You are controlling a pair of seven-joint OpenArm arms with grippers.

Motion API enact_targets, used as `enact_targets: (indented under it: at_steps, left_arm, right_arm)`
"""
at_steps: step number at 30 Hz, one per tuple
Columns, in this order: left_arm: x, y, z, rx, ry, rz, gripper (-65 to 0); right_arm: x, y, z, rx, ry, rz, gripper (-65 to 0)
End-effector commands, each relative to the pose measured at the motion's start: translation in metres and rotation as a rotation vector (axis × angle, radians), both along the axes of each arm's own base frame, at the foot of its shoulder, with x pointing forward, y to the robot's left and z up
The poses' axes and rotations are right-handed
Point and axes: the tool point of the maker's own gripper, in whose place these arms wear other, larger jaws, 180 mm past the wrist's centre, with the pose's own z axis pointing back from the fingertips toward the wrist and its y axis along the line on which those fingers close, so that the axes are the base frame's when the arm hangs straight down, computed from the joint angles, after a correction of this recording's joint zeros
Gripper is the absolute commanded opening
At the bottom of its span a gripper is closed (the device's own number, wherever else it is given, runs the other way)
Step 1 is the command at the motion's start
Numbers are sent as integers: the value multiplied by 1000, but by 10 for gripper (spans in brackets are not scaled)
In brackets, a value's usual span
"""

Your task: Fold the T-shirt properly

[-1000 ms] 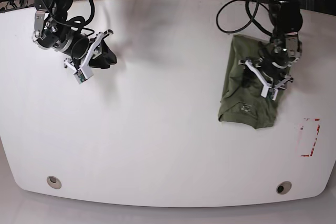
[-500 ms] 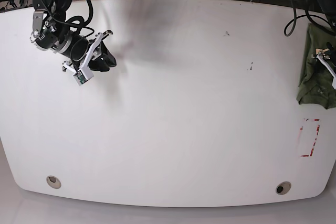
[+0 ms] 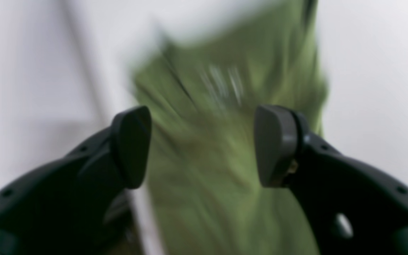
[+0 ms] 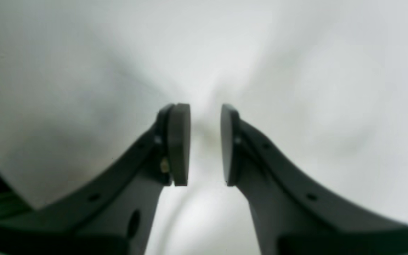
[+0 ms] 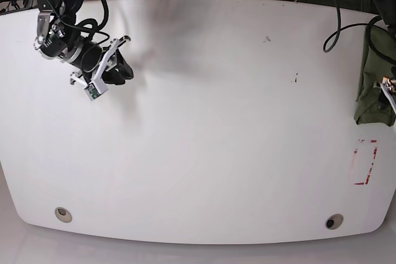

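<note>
T-shirt [image 5: 374, 85], olive, bunched and blurred, lies under my wide-open left claw [image 3: 202, 145]; right claw [image 4: 205, 143] slightly parted, empty.

The base view looks down on the whole table [image 5: 204, 128]; both wrist views look closely along their fingers.
</note>
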Motion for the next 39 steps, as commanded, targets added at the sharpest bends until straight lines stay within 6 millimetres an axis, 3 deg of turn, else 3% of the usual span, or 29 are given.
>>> enact_targets:
  at_steps: [1, 5, 8, 13, 17, 22, 28, 39]
  left_arm:
    - [16, -33, 21, 15, -98, -78, -322]
    - [29, -85, 22, 21, -173, -180, -339]
    - [32, -123, 8, -44, -214, -212, -339]
    - [28, -169, -8, -181, -361, -174, -339]
    - [11, -198, -26, -259, -434, -166, -339]
    - [-30, -231, -49, -329, -453, -184, -339]
    - [-97, -263, -62, -391, -386, -208, -342]
    - [-241, -286, -77, -445, -91, -173, -343]
  right_arm:
    - [12, -12, 8, -78, -71, -29, -514]
    - [20, -18, 3, -158, -142, -70, -509]
    - [20, -18, -1, -197, -207, -81, -507]
    - [19, -9, -6, -135, -338, -97, -509]
    - [10, -10, -19, -87, -376, -121, -507]
    - [-12, -28, -33, -84, -381, -235, -510]
    - [-66, -31, -48, -44, -322, -290, -510]
    - [-173, -45, -67, 60, -86, -475, -512]
